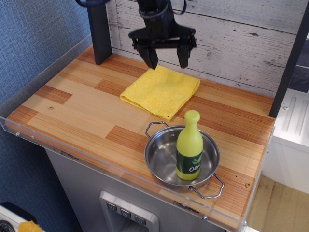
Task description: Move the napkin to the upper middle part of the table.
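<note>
The bright yellow napkin lies flat on the wooden table, at the back middle near the plank wall. My black gripper hangs above the napkin's far edge, clear of the cloth. Its two fingers are spread wide apart and hold nothing.
A steel pan with two wire handles sits at the front right, with a yellow-green plastic bottle standing upright in it. A black post stands at the back left. A clear acrylic rim runs along the table's edges.
</note>
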Action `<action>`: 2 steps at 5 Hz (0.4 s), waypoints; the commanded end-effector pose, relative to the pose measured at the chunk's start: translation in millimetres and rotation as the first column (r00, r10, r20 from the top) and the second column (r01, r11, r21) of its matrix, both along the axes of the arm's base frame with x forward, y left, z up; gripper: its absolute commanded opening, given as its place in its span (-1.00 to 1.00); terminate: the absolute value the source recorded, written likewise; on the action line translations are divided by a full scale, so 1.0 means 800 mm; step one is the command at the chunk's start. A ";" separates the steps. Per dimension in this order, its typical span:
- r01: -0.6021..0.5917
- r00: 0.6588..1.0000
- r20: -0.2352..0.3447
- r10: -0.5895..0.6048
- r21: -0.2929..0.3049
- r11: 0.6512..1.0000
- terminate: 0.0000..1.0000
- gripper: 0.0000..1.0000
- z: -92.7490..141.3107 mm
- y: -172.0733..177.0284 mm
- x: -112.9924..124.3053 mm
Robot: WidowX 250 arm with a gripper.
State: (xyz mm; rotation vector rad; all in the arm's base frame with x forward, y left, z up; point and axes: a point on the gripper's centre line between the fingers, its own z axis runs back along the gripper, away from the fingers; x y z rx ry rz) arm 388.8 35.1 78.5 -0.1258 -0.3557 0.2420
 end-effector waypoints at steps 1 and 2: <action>-0.060 0.990 -0.125 0.071 0.083 0.995 -1.00 1.00 0.051 0.045 -0.042; -0.102 0.982 -0.149 0.117 0.103 0.989 -1.00 1.00 0.070 0.072 -0.075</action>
